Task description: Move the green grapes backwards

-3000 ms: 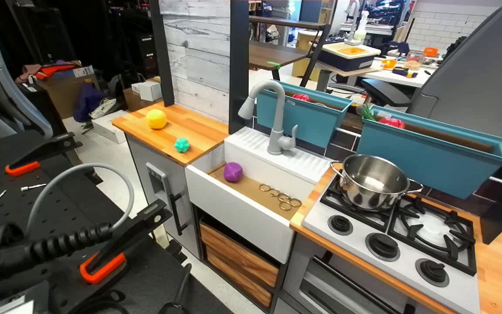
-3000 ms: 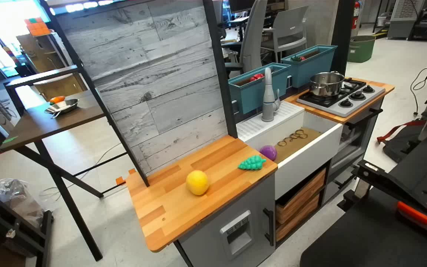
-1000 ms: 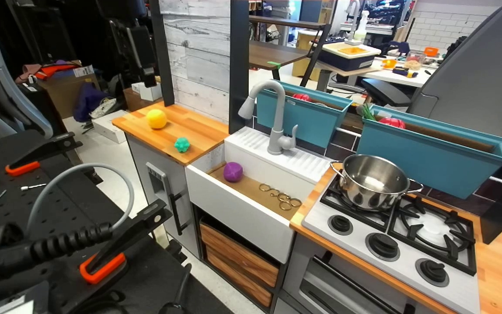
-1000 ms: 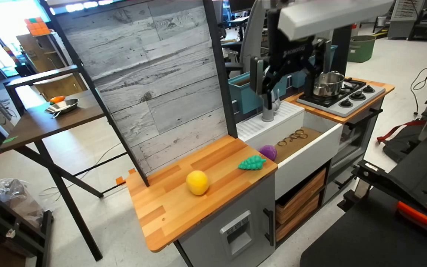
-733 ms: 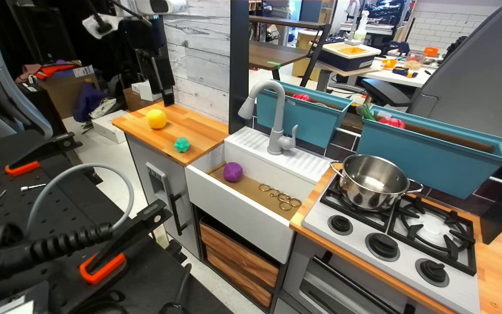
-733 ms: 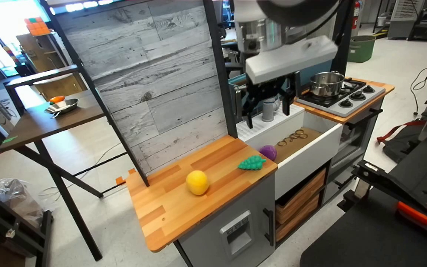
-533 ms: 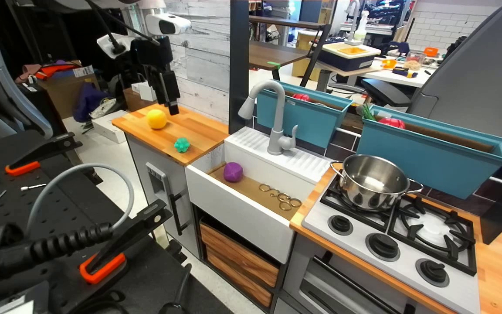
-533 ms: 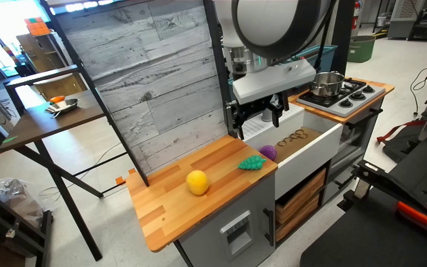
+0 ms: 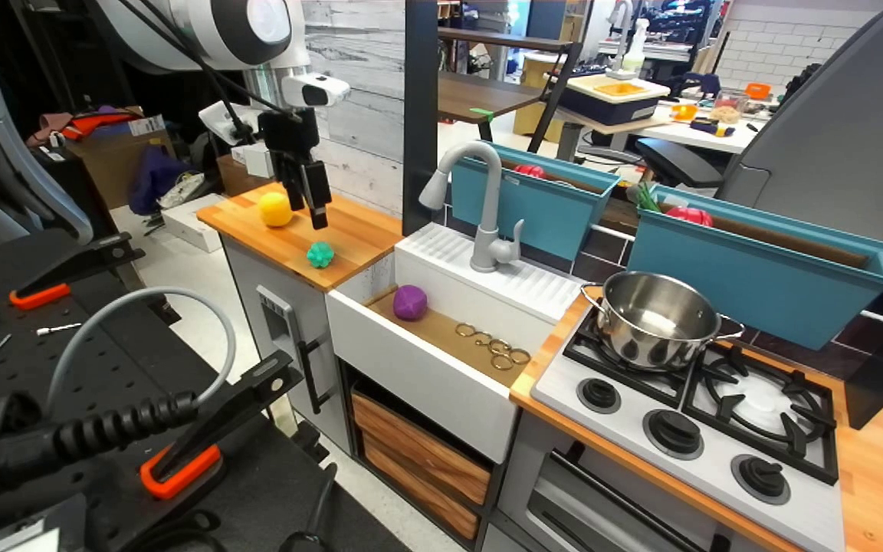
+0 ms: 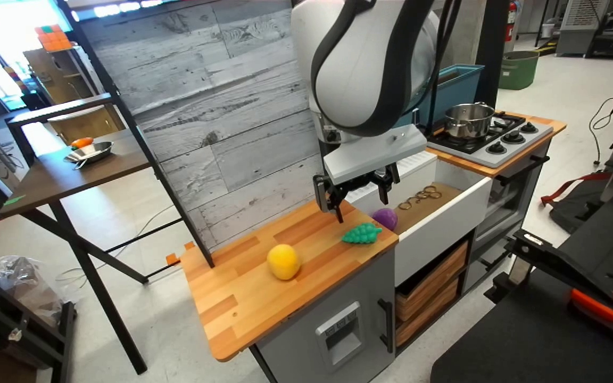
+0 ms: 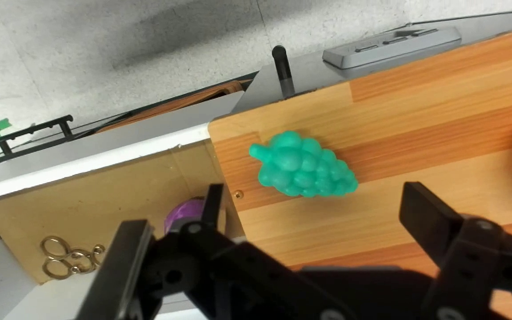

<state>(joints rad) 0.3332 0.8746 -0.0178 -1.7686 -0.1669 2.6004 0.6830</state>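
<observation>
2 fingers of the tool hang over the surface in an exterior view, apart from the grapes, which lie near its front edge. I read "backwards" as away from that edge, toward the panel; the step in hand looks like the approach.

In an exterior view, the ball sits well apart from the grapes, so it should not hinder the tool. The jaws stand wide apart and hold nothing. The grapes lie beside the sink, so a careless sideways nudge could tip them in; a firm hold seems better than a push.

In the wrist view, the floor shows at the top, so the front edge lies that way. The grapes are mostly ahead of the fingers: centre the tool over them first, then go down. The fingers spread along the grapes' length, and the finger on the sink side hides part of the purple fruit; it could catch the surface's end on the way down. Turning the tool crosswise should let it close on the fat middle. Then lift only slightly and carry straight toward the panel.
</observation>
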